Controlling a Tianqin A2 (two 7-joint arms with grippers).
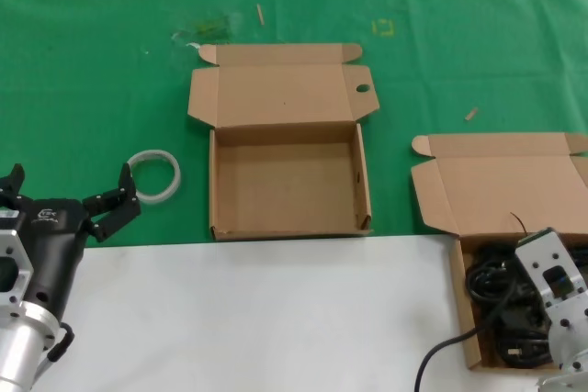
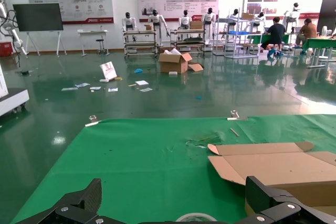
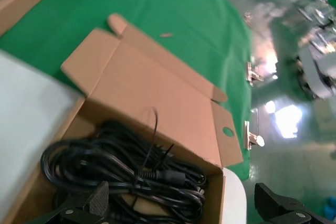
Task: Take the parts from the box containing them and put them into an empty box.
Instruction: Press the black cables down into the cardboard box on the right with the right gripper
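1. The black power cables point(image 1: 501, 296) lie in a tangled heap inside the cardboard box point(image 1: 457, 268) at my right, at the near right corner of the worktop point(image 1: 276, 319). That box is cut off by the edge of the head view, so I cannot see how far the heap runs.
2. My right tool point(image 3: 184, 205) hangs only partly over that heap, fingers spread wide and holding nothing. In the right wrist view the cables lie mostly toward the left fingertip and beyond it, while the right fingertip is outside the box. So the parts lie off to one side of this tool, and the next move looks to me like a shift toward them and a descent.
3. The loops run roughly along the box's length, with one thin strand point(image 3: 153, 129) sticking up. I cannot pick out a single bundle or its plug ends in the knot, so which one a grip would catch is uncertain.
4. The empty box point(image 1: 289, 185) stands open in the middle, on the green mat point(image 1: 92, 71), well apart from the full one and toward my left. Its lid point(image 1: 280, 89) is folded back, with a small oval hole point(image 1: 362, 89).
5. My left tool point(image 1: 69, 195) waits at the near left, also spread and empty, near a white ring point(image 1: 154, 175). It is much farther from the cables than the right.
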